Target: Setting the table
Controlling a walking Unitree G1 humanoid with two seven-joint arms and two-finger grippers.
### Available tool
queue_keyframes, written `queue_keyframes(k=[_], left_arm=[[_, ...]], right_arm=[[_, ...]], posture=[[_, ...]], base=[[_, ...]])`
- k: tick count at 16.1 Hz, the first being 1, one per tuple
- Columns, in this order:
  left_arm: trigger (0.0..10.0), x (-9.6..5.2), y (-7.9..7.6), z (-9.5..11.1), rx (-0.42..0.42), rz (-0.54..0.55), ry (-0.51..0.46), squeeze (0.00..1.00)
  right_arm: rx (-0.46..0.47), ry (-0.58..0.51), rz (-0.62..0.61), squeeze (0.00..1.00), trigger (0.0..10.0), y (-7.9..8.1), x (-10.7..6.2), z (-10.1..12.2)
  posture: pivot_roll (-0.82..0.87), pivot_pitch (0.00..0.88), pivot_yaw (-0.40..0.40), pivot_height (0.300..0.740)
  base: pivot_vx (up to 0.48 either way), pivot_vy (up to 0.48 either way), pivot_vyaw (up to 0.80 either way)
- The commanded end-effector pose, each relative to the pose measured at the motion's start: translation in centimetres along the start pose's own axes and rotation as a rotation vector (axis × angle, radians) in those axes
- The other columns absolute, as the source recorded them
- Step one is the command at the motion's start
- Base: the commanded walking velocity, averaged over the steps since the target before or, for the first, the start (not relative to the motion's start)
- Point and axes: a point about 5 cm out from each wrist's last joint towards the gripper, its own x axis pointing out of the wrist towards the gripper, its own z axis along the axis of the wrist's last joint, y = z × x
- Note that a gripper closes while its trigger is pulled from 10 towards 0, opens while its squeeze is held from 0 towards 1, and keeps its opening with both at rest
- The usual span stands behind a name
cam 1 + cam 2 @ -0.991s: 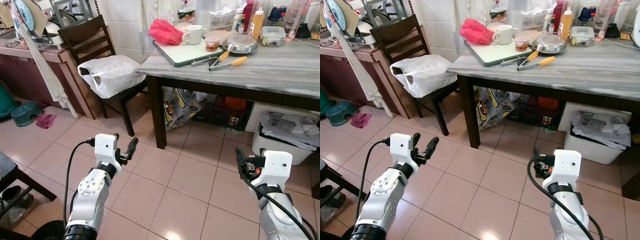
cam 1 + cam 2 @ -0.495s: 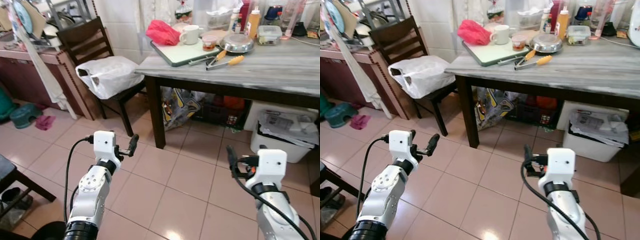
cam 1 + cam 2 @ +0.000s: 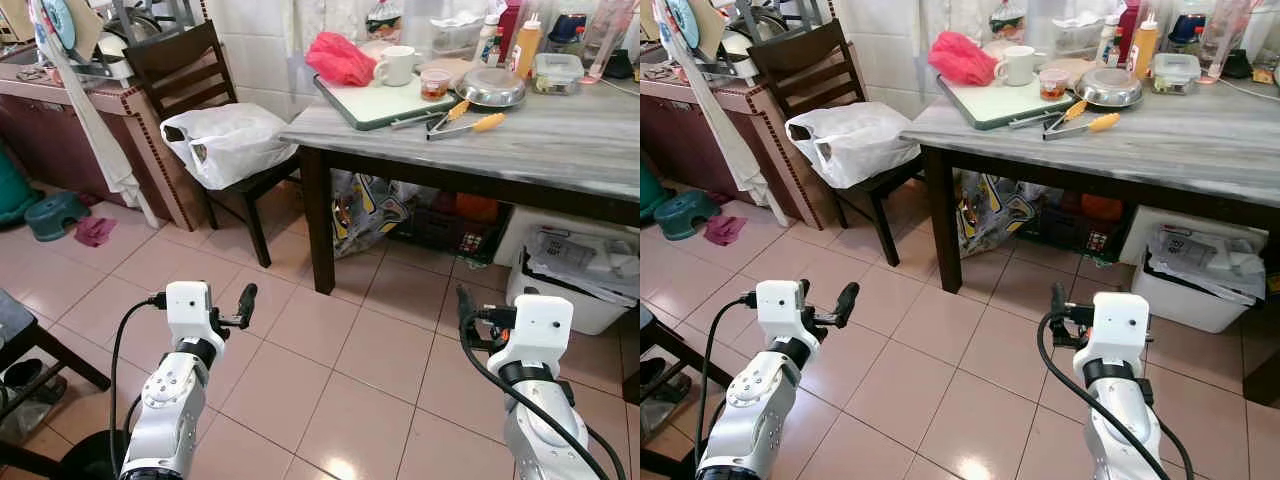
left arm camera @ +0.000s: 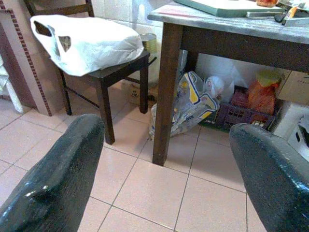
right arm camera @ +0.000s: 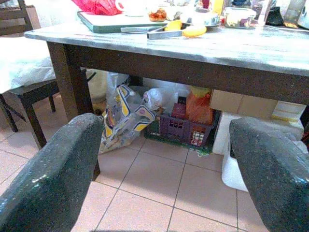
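The left gripper (image 3: 243,303) and right gripper (image 3: 466,310) hover over the tiled floor (image 3: 340,360), fingers spread wide, holding nothing. Ahead stands the table (image 3: 560,135) carrying tongs (image 3: 460,120), a mug (image 3: 396,66) and a tray (image 3: 375,103); a chair (image 3: 190,80) beside it holds a white bag (image 3: 228,143).

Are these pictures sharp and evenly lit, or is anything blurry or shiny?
Eye views: sharp, with daylight and a bright glare spot on the floor tiles. Left wrist view: the white bag is overexposed, and the near black fingers are soft. Right wrist view: the table top looks washed out, while the space under it is shadowed.
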Motion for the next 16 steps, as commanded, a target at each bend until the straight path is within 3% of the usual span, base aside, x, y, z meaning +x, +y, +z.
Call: queue_keyframes(k=[1, 2, 3, 4, 5, 6, 8, 9, 11, 12, 13, 16], left_arm=[[10.0, 0.4, 0.3, 1.0, 0.005, 0.016, -0.024, 1.0], [10.0, 0.5, 0.2, 1.2, 0.002, 0.016, -0.029, 1.0], [10.0, 0.6, 0.2, 1.3, 0.003, 0.017, -0.029, 1.0], [10.0, 0.6, 0.3, 1.3, 0.034, 0.033, -0.011, 1.0], [10.0, 0.6, -0.2, 1.3, 0.013, -0.012, -0.011, 1.0], [10.0, 0.5, -0.4, 1.2, 0.008, -0.03, -0.009, 0.0], [10.0, 0.5, -0.4, 1.1, 0.02, -0.022, 0.002, 0.0], [10.0, 0.5, -0.4, 1.1, 0.025, -0.023, 0.004, 0.0], [10.0, 0.6, -0.4, 1.2, 0.048, -0.026, 0.011, 0.0], [10.0, 0.6, -0.3, 1.2, 0.052, -0.028, 0.012, 0.0], [10.0, 0.6, -0.3, 1.2, 0.053, -0.026, 0.014, 0.0], [10.0, 0.6, -0.2, 1.2, 0.058, -0.025, 0.016, 0.0]], right_arm=[[0.005, -0.021, 0.0, 1.0, 10.0, 0.0, 0.3, 0.6], [0.012, -0.008, -0.018, 1.0, 10.0, -0.3, 0.4, 0.5], [0.024, 0.003, -0.028, 0.73, 10.0, -0.5, 0.4, 0.5], [0.048, 0.02, -0.025, 0.0, 10.0, -0.5, 0.5, 0.3], [0.053, 0.025, -0.029, 0.0, 10.0, -0.6, 0.5, 0.3], [0.051, 0.029, -0.024, 0.0, 10.0, -0.6, 0.5, 0.3], [-0.002, 0.039, -0.009, 0.0, 10.0, -0.2, 0.6, 0.2], [0.065, 0.05, 0.061, 0.0, 10.0, 0.7, 0.6, 0.0], [0.004, 0.047, 0.072, 0.0, 10.0, 1.3, 0.7, -0.1], [0.03, 0.088, 0.075, 0.0, 10.0, 1.6, 0.6, -0.5], [0.004, 0.113, 0.069, 0.0, 10.0, 1.7, 0.5, -0.6], [0.047, 0.089, 0.083, 0.0, 10.0, 1.4, 0.4, -0.5]], posture=[[-0.09, 0.0, 0.06, 0.74], [-0.09, 0.0, 0.059, 0.74], [-0.09, 0.0, 0.059, 0.74], [-0.09, 0.0, 0.06, 0.74], [-0.09, 0.0, 0.06, 0.74], [-0.09, 0.0, 0.06, 0.74], [-0.09, 0.0, 0.063, 0.74], [-0.09, 0.0, 0.064, 0.74], [-0.09, 0.0, 0.065, 0.74], [-0.09, 0.0, 0.065, 0.74], [-0.09, 0.0, 0.066, 0.74], [-0.08, 0.0, 0.068, 0.74]], base=[[0.0, 0.0, 0.0], [0.0, 0.0, 0.0], [0.0, 0.0, 0.0], [0.0, 0.0, 0.0], [0.0, 0.0, 0.0], [0.0, 0.0, 0.0], [0.0, 0.0, 0.0], [0.0, 0.0, 0.0], [0.0, 0.0, 0.0], [0.0, 0.0, 0.0], [0.0, 0.0, 0.0], [0.0, 0.0, 0.0]])
